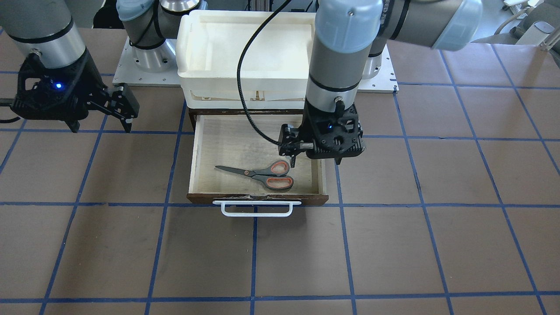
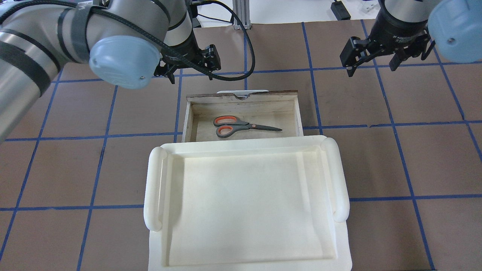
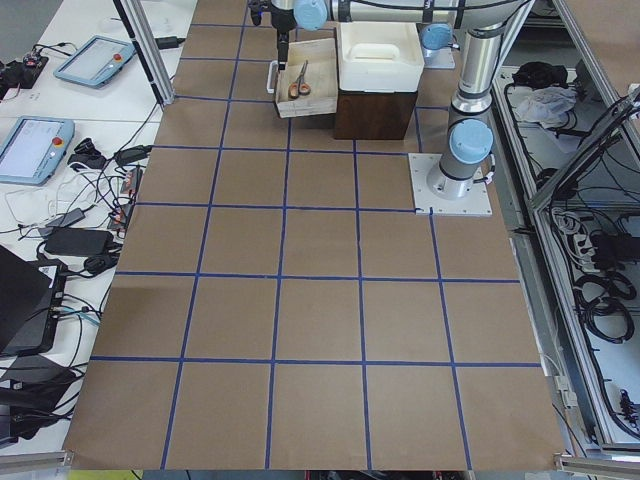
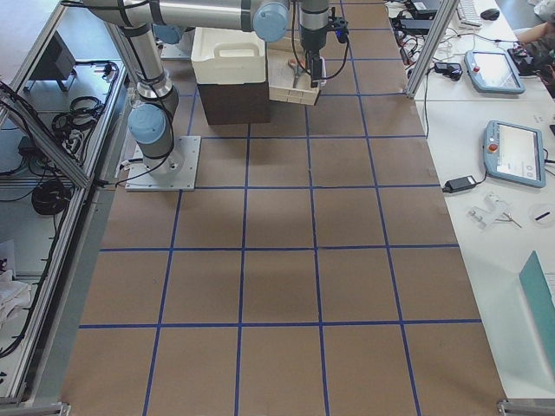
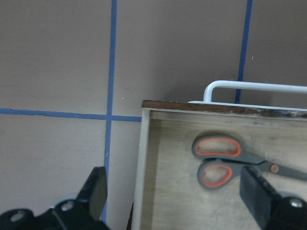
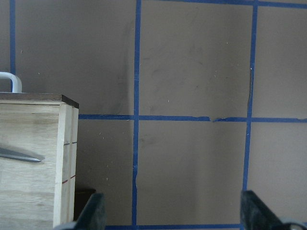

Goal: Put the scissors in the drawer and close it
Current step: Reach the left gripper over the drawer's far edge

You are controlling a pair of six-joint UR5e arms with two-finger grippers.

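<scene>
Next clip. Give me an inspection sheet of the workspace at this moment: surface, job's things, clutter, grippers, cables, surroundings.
Surface: table covered in brown paper with a blue tape grid.
Job's things: scissors lie flat inside the drawer, which is pulled open.
Clutter: empty white bin on the dark cabinet.
Grippers: left gripper open above the drawer's side wall, holding nothing; right gripper open over bare table beside the drawer.
Cables: black cable loops from the left arm over the bin.
Surroundings: teach pendants and wires on side benches.
</scene>
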